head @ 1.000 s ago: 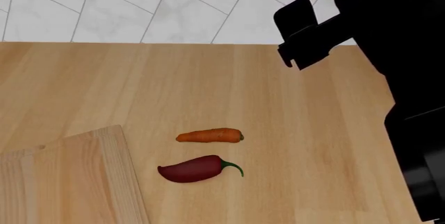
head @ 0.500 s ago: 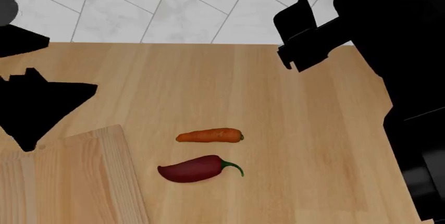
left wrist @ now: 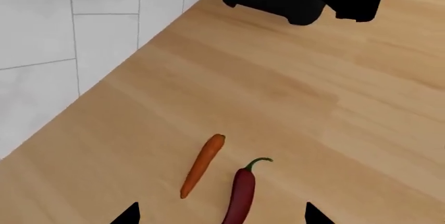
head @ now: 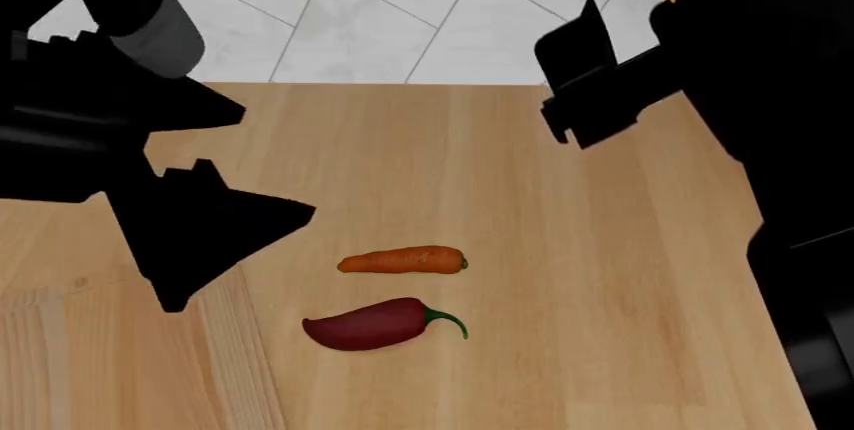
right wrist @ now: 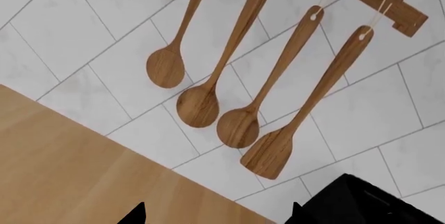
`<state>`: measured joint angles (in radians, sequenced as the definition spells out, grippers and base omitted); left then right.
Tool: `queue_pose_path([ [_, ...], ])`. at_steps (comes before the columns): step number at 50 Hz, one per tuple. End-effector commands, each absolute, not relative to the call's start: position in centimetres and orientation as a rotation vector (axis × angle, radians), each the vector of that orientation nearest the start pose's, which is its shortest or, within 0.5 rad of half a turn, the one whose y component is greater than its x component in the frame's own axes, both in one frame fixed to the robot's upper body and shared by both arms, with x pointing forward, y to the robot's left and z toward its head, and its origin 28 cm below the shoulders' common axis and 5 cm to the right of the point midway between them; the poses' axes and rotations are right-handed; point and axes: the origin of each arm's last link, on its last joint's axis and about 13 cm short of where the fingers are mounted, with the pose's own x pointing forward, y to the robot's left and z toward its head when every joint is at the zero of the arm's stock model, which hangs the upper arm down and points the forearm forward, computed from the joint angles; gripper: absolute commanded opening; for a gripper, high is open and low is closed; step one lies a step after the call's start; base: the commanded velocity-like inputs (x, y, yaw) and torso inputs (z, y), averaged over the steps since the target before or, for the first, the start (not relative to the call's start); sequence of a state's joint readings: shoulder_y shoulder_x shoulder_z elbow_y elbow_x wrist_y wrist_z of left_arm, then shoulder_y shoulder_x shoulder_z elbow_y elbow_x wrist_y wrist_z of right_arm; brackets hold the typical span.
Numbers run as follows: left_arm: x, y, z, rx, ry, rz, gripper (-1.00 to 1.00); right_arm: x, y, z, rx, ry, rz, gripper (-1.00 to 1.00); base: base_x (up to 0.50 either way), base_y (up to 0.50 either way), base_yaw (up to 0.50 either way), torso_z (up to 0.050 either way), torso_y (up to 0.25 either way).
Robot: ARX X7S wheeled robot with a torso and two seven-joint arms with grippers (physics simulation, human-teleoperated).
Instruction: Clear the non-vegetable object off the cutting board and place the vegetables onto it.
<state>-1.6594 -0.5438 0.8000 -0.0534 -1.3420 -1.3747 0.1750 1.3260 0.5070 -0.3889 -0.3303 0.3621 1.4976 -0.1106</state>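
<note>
Carrot [head: 402,261] and chili [head: 379,323] lie side by side on the worktop [head: 601,280], close but not touching, both just beside the board [head: 80,360], whose visible corner is bare; neither is on it yet. No cheese in any view, so can't say where it is. Left gripper [head: 234,225] hangs over the board's far right corner, pointing toward the two vegetables; its fingers [left wrist: 128,213] show as two dark tips well apart in the wrist view, so spread, holding nothing, with the chili [left wrist: 241,198] between them and the carrot [left wrist: 202,165] off toward one tip. Right gripper [head: 581,70] is up at the back of the worktop, away from everything; its wrist view faces the tiled wall and the hanging wooden spoons [right wrist: 230,78], two tips apart at the frame edge, so spread and empty too. Handling guess: carrot is stiff, light and tapered, best pinched across its thicker middle. Chili looks glossy, likely slick and a bit soft, so take it across the fat part of the body, not the thin curved stem, and squeeze lightly. Both are round and may roll if nudged.
</note>
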Motion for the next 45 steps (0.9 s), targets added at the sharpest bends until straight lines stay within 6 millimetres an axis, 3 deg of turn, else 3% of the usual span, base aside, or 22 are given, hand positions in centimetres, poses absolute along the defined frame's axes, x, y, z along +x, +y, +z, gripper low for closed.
queue_pose_path([
  [1,30.8,20.2,34.0,0.390,0.489,-0.982,1.00,28.8,-15.8,33.4,-0.483,0.064,0.106,1.00,0.00,0.00,0.00,0.000,0.000],
  [6,31.1,19.4,32.9,0.384,0.511,-1.014,1.00,28.8,-15.8,33.2,-0.480,0.066,0.107,1.00,0.00,0.00,0.00,0.000,0.000],
  [7,31.4,18.3,30.8,0.386,0.537,-1.055,1.00,28.7,-16.0,32.6,-0.475,0.079,0.104,1.00,0.00,0.00,0.00,0.000,0.000],
  [29,33.7,18.3,28.1,0.325,0.580,-0.987,1.00,28.5,-16.1,32.3,-0.476,0.089,0.105,1.00,0.00,0.00,0.00,0.000,0.000],
  [45,33.9,18.0,26.2,0.275,0.601,-0.995,1.00,28.3,-15.8,32.2,-0.469,0.085,0.123,1.00,0.00,0.00,0.00,0.000,0.000],
])
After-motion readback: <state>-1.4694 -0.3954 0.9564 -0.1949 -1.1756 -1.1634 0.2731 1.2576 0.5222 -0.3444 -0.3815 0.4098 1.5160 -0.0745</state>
